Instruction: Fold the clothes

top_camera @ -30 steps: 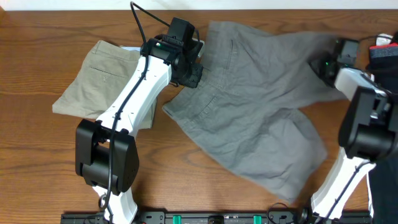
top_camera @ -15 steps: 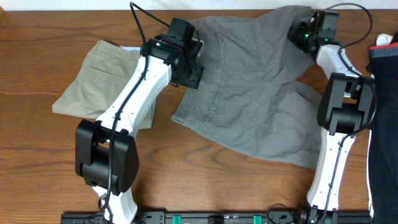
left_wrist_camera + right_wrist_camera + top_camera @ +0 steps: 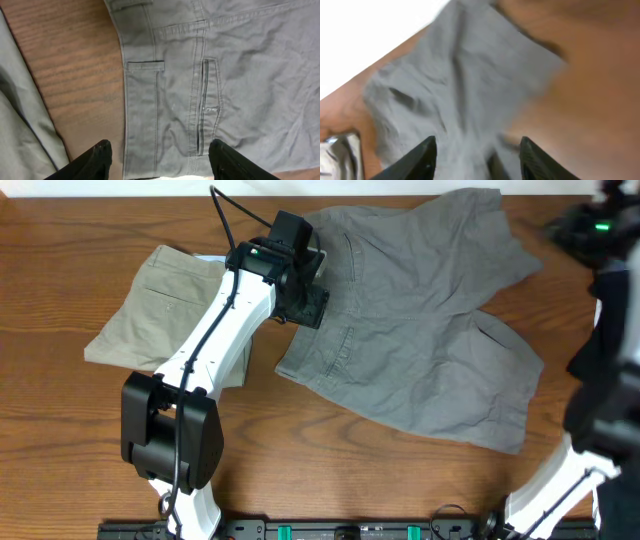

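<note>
The left gripper hovers at the waistband edge of the grey trousers, which lie spread and rumpled across the middle and far side of the table. The khaki trousers lie apparently folded on the left, partly under that arm. The right gripper is a blur at the far right, off the cloth. In the left wrist view the jaws stand apart with nothing between them, above the waistband and a back pocket; khaki cloth shows just beside the left finger. The right wrist view is smeared, yet its jaws are parted and empty over a grey leg. The risk, as I judge it, is a pinch that catches only the top ply of the creased grey cloth, skewing the fold, or a left finger that snags the khaki edge and pulls that pair open.
</note>
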Controlling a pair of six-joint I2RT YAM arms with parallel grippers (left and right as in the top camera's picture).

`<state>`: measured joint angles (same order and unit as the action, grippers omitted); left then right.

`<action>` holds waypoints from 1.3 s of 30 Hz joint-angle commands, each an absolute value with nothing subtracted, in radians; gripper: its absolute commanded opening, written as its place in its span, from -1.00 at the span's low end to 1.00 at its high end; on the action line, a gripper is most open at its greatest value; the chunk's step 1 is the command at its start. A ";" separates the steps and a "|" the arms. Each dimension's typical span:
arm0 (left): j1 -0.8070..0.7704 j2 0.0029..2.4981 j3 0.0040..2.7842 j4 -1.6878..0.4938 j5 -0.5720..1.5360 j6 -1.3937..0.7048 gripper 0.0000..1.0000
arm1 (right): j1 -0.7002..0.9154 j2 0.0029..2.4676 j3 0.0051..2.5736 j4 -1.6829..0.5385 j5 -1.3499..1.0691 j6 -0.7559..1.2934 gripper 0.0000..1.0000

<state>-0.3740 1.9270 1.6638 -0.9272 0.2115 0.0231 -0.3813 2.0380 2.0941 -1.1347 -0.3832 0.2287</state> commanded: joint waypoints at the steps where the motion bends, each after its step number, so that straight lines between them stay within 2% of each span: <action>1: -0.372 1.915 1.666 -0.941 0.221 0.025 0.29 | -0.424 2.037 2.086 -1.267 -0.228 0.164 0.08; 4: -0.372 1.916 1.666 -0.935 0.221 0.025 0.30 | -0.464 2.039 2.025 -1.315 -0.234 0.160 0.08; 9: -0.372 1.936 1.666 -0.936 0.221 0.051 0.34 | -0.534 2.039 1.812 -1.263 -0.254 0.159 0.08; 14: -0.375 1.975 1.666 -0.949 0.221 0.051 0.34 | -0.585 2.039 1.579 -1.124 -0.429 0.126 0.11; 25: -0.410 2.069 1.664 -0.953 0.221 0.051 0.40 | -0.590 2.039 1.232 -0.786 -0.460 0.223 0.08; 28: -0.421 2.087 1.664 -0.953 0.221 0.051 0.40 | -0.587 2.039 1.186 -0.675 -0.550 0.223 -0.13; 31: -0.432 2.098 1.664 -0.956 0.221 0.051 0.40 | -0.588 2.035 1.185 -0.641 -0.628 0.220 -0.51; 35: -0.439 2.098 1.664 -0.958 0.221 0.051 0.40 | -0.598 1.974 1.196 -0.671 -0.663 0.204 -0.91; 36: -0.438 2.098 1.664 -0.961 0.221 0.051 0.40 | -0.600 1.942 1.196 -0.677 -0.662 0.199 -0.97; 39: -0.438 2.098 1.664 -0.961 0.221 0.051 0.40 | -0.604 1.826 1.197 -0.684 -0.638 0.194 -0.97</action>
